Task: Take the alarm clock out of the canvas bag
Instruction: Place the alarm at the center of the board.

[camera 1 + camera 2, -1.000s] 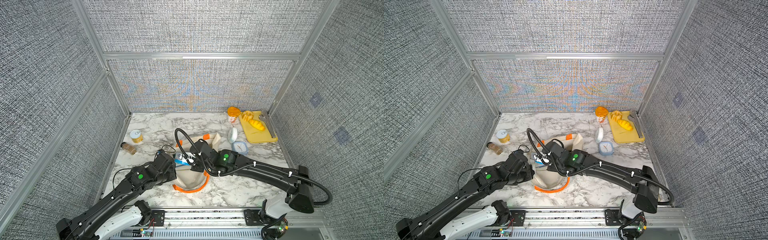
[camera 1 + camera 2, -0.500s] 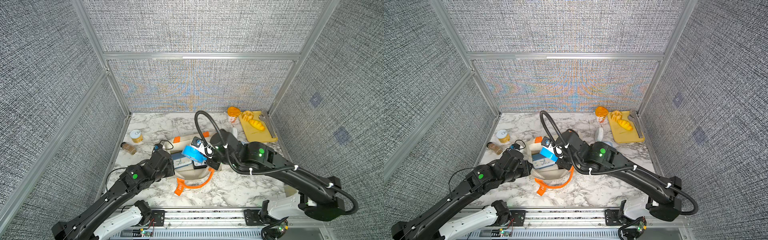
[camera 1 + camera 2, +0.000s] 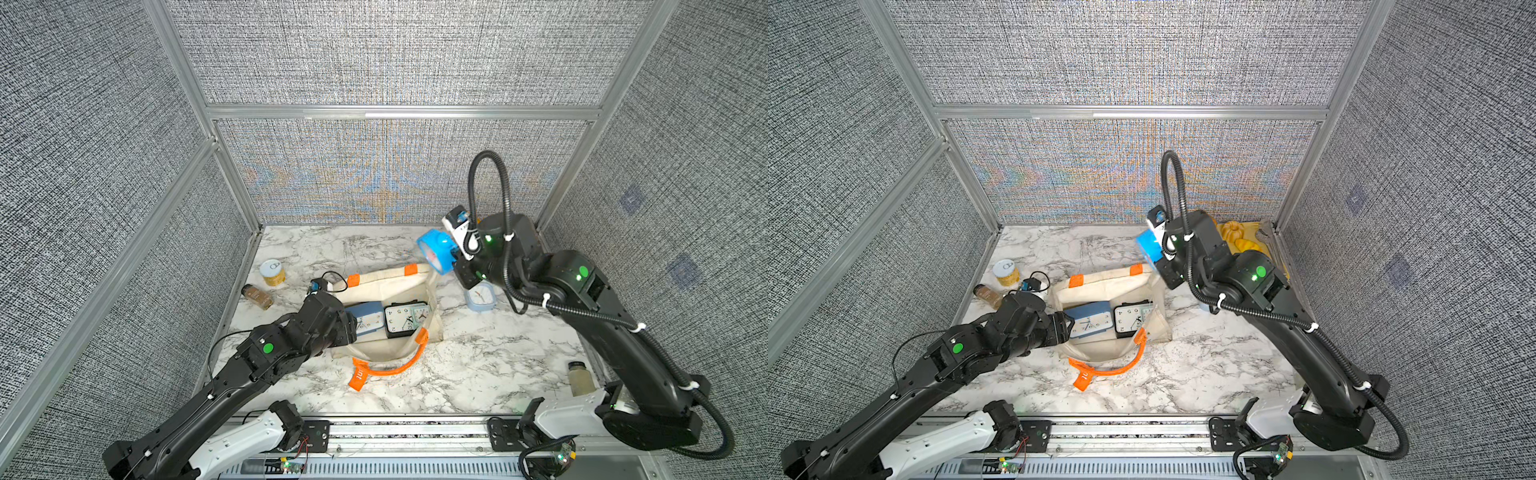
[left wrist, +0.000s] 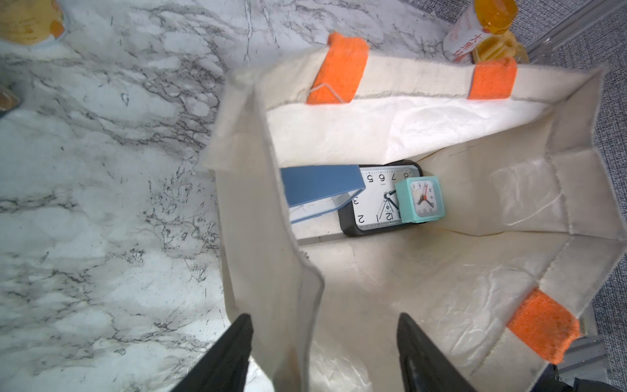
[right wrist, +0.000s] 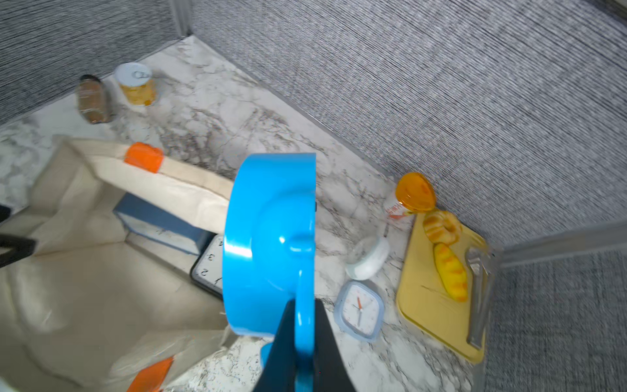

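**Blue clock out of the bag, set-down to come**

Low in both top views, the left gripper (image 3: 350, 328) sits at the left edge of the canvas bag (image 3: 386, 277). In the left wrist view its jaws stand wide apart, with the bag's side wall running up between them, and they grip nothing. The bag stands open at frame centre, and its orange handle (image 3: 398, 368) lies on the marble (image 3: 478, 374) below it in frame. At the bottom of the bag lie a dark blue clock (image 4: 319, 185), a black clock (image 4: 376, 203) and a small teal clock (image 4: 420, 200) that overlaps the black one.

Farther back, right of centre, the right gripper (image 5: 303, 307) is clamped tight on a thin blue part at the back of the round blue alarm clock (image 3: 434, 253). The clock hangs in the air above the bag's far right corner, clear of the rim. A pale blue clock (image 3: 480, 296) sits on the marble just below it in frame.

By my reading, the extraction is done and the carry is in hand. The next move calls for a bare patch of marble, a steady lowering and then a release. The narrow hold may let the clock swing.
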### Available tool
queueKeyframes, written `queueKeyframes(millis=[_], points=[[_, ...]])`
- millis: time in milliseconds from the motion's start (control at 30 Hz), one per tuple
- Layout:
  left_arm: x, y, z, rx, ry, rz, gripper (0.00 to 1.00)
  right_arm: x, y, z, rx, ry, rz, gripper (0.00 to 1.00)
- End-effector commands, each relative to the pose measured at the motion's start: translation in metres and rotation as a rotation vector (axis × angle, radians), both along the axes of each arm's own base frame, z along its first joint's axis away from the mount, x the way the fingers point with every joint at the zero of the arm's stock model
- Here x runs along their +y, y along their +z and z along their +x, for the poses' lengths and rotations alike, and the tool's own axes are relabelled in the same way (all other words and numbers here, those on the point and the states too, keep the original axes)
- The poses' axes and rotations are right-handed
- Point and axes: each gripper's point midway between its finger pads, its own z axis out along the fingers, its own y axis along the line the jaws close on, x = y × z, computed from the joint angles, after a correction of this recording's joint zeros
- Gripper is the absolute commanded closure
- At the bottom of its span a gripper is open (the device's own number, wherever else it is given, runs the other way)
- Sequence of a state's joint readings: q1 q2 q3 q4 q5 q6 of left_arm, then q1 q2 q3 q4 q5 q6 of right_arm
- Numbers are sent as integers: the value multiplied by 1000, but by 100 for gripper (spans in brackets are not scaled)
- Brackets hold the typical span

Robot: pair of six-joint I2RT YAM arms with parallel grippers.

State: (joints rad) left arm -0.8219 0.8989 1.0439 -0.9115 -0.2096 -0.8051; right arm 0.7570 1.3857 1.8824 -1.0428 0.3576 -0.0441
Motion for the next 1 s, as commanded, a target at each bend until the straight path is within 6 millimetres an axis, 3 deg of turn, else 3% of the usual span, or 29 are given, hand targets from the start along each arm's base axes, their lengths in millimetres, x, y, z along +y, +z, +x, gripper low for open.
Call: queueKeyframes(millis=[0,133,333,533,733,967], points=[[-4,11,6,-43,-56,41,21,-34,-19,10,89,-133,-26,100],[-14,34,13,-95,-110,51,17,-75,-44,20,196,-275,-29,100],[-37,77,26,-203,-218,39,8,-121,-73,33,293,-422,-17,100],[-60,113,35,-287,-324,37,8,-146,-95,62,383,-486,64,100],[-76,117,40,-285,-375,21,8,-169,-121,95,498,-552,122,100],[-93,110,40,-270,-419,-26,8,-180,-149,131,552,-547,161,100]])
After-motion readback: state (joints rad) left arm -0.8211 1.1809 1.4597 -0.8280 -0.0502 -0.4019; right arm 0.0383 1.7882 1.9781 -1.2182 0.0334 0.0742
